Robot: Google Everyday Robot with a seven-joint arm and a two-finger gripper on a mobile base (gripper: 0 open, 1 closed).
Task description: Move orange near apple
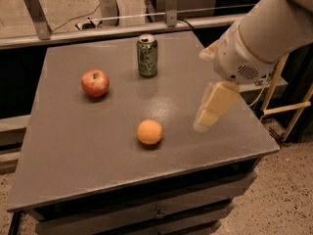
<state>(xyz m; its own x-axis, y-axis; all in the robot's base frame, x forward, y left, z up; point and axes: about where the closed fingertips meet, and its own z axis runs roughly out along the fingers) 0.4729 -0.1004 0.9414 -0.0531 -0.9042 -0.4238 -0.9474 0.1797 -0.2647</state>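
Three objects, one errand: orange (149, 131) awaits its move

On the grey table (73, 146), the red apple (95, 82) sits left of centre toward the back, the landmark for the job. A green soda can (147, 56) stands upright behind the middle, a bystander well apart from both fruits. The orange rests untouched near the front, well apart from the apple. At right, the robot's gripper (212, 109) hangs over the table near the orange, seemingly placed for a pickup; it is spread wide open.
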